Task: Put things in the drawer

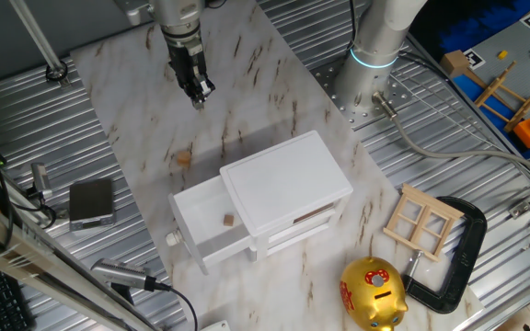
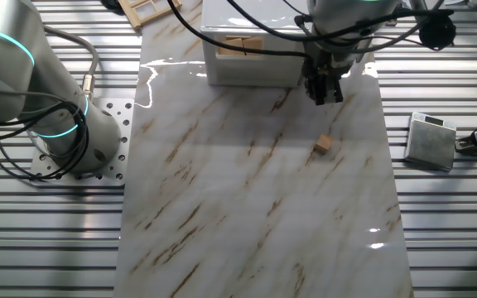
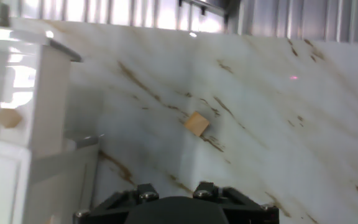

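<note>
Glossy marble-patterned tabletop (image 2: 247, 207), matt white painted cabinet (image 1: 288, 179), raw light wooden block (image 2: 324, 144), shiny gold piggy bank (image 1: 373, 294), ribbed metal bench (image 1: 486, 184)

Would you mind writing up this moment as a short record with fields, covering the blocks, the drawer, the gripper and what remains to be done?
drawer: upper drawer of the white cabinet, pulled open
block in drawer: one wooden block lies inside
block on table: one wooden block lies loose on the marble table, apart from the cabinet
gripper: gripper hangs above the table, holding nothing; whether the jaws are open cannot be told
bystanders: gold piggy bank, wooden window frame, black clamp
remaining: the loose block is not yet in the drawer
</note>
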`<move>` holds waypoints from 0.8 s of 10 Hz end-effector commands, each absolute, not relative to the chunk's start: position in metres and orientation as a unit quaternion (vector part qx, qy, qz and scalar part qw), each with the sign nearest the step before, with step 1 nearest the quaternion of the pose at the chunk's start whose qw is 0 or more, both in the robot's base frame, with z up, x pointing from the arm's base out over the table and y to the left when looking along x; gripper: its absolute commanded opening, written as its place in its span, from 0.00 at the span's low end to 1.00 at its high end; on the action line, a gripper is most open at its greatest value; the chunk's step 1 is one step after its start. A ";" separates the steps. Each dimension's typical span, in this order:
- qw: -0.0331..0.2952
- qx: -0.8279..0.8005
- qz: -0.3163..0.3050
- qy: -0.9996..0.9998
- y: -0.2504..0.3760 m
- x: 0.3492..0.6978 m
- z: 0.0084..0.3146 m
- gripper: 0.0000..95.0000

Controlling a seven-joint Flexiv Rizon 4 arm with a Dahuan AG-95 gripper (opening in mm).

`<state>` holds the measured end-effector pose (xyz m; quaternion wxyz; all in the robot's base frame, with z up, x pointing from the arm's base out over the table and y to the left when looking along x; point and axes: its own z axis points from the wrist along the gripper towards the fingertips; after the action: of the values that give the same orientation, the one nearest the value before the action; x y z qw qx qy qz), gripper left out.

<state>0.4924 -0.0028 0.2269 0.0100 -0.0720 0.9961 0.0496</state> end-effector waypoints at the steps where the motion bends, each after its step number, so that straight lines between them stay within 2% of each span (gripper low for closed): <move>1: 0.009 -0.071 0.050 0.996 -0.003 0.492 0.227 0.00; 8: 0.003 -0.069 0.051 0.996 -0.003 0.492 0.227 0.00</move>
<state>0.4919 -0.0028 0.2269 0.0040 -0.0688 0.9963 0.0511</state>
